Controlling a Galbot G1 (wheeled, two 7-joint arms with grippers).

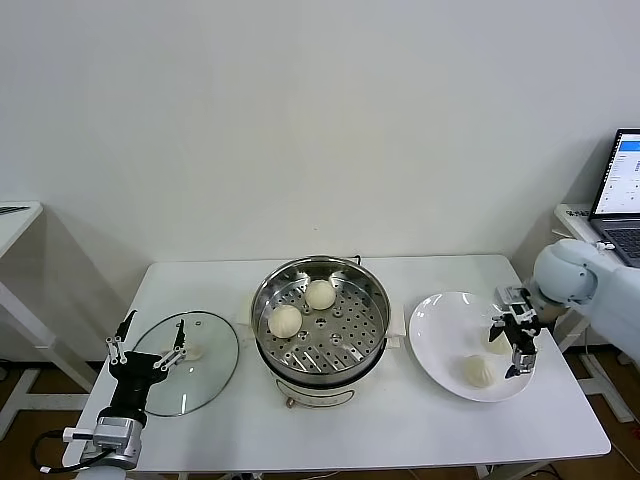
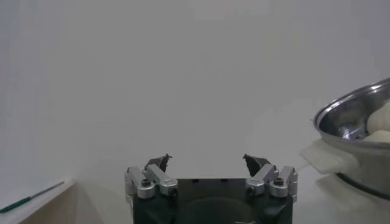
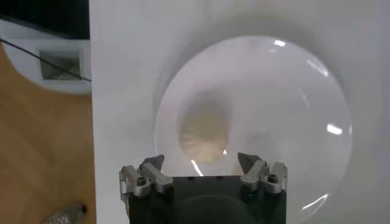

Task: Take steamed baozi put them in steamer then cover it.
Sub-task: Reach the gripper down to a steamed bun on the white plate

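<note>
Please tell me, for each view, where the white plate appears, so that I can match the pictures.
Head view: the white plate lies on the table right of the steamer, under the right gripper.
Left wrist view: not in it.
Right wrist view: it fills the middle.
Shared landmark: the baozi on it.

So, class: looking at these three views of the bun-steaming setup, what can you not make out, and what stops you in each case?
- Head view: one baozi on the plate is mostly hidden behind the open right gripper.
- Head view: the laptop is cut off by the edge; its screen text is too small.
- Left wrist view: the steamer is cut off, so the buns inside barely show beyond the open left gripper.
- Right wrist view: the baozi is blurred.
</note>
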